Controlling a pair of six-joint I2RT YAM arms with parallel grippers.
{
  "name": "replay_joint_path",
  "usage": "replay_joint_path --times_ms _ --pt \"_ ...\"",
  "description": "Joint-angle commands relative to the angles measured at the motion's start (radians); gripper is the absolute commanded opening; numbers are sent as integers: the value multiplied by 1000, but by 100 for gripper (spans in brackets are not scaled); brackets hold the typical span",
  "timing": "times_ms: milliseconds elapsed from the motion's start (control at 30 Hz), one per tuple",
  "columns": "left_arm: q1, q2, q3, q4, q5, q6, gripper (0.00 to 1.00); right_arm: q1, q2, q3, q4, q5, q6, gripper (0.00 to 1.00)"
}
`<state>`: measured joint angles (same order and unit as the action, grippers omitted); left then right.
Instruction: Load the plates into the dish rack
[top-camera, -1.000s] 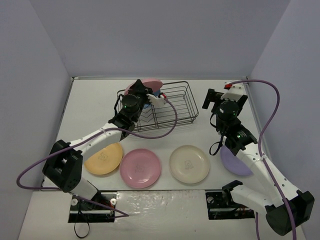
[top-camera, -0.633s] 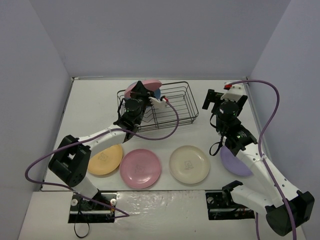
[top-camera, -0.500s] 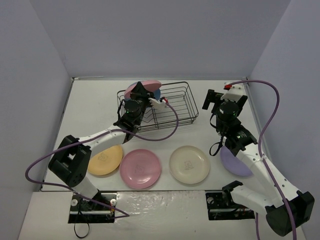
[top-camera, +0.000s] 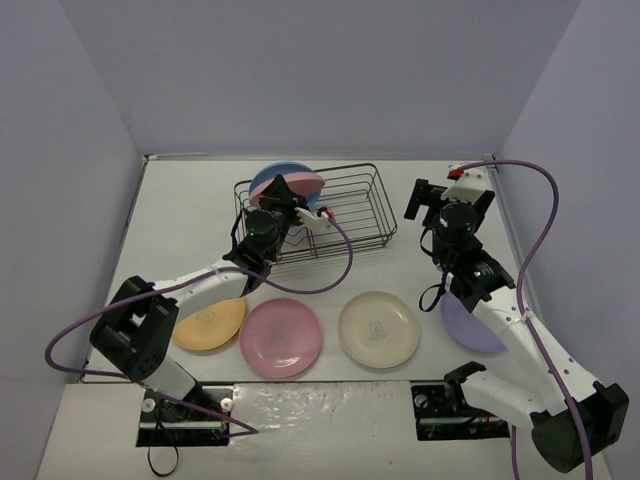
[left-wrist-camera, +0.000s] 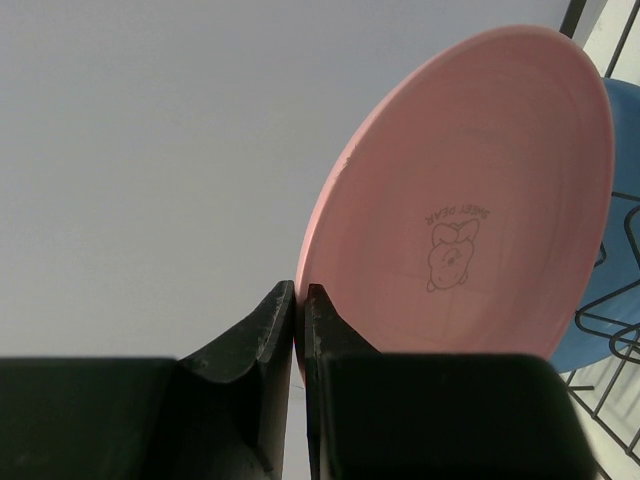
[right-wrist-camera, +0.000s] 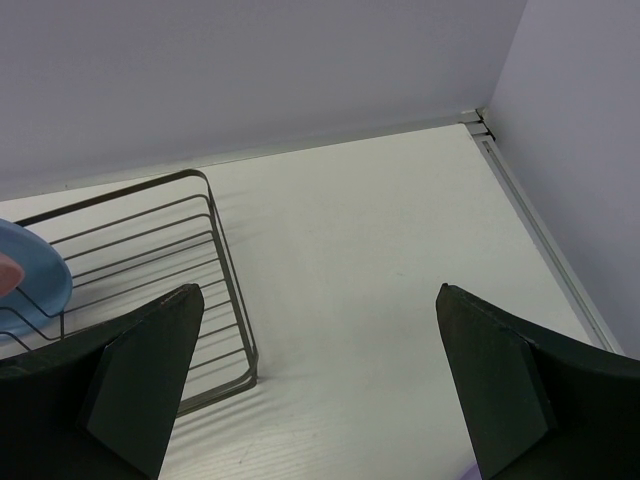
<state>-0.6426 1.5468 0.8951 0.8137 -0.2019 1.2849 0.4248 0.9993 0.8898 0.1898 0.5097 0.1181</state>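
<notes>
Over the rack (top-camera: 352, 212), the left tool (left-wrist-camera: 299, 300) pinched a pink plate (left-wrist-camera: 470, 220) by its rim; the right tool (right-wrist-camera: 318, 295) gaped, empty.

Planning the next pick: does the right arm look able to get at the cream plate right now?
Probably yes: the right gripper is open and empty, and the cream plate lies flat, uncovered, beside that arm.
</notes>
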Motion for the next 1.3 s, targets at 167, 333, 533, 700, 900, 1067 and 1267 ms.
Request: replay_joint_path --times_ms 167,333,533,700,900,1067,1267 --pt "-5 40 45 199 16 54 0 -5 -17 5 50 4 2 100" --pt "1 37 32 195 18 20 0 -6 -21 5 50 1 2 100" --pt "21 29 19 194 32 -18 0 -6 -19 3 50 -7 5 100" --pt "62 33 22 166 60 -84 0 -7 -18 5 43 -7 9 100" --pt "80 42 29 143 80 -136 0 -7 -9 9 41 -7 12 100" --pt "92 45 30 96 100 -150 0 -6 -4 11 35 -5 15 100" --pt "96 63 51 35 99 -167 15 -8 -3 11 35 -4 20 100"
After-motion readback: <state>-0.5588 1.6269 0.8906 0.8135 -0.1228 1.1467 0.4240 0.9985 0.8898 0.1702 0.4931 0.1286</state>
